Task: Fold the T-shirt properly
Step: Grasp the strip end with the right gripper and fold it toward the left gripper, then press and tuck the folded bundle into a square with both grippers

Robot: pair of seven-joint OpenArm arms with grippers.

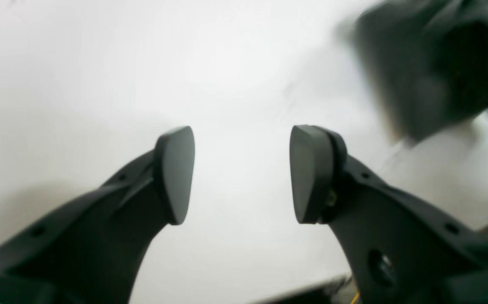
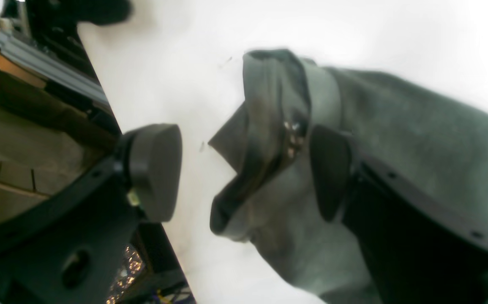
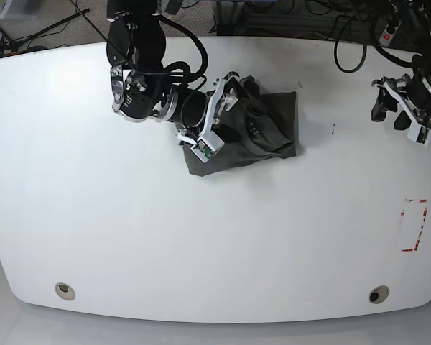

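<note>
The T-shirt (image 3: 269, 129) lies as a dark grey-green folded bundle on the white table (image 3: 129, 230), toward the back and centre. My right gripper (image 3: 243, 108) hangs over its left part. In the right wrist view that gripper (image 2: 244, 171) is open. A rolled fabric edge of the T-shirt (image 2: 417, 139) lies between the pads, and the right pad (image 2: 330, 171) is over the cloth. Nothing is pinched. My left gripper (image 3: 388, 111) is far off at the table's back right. It stands open (image 1: 244, 175) over bare white table with nothing between the pads.
A red dashed rectangle (image 3: 414, 225) is marked on the table at the right. Two round holes (image 3: 65, 290) (image 3: 377, 295) sit near the front edge. Cables and stands crowd the space behind the table. A dark blurred mass (image 1: 438, 63) fills the left wrist view's top right.
</note>
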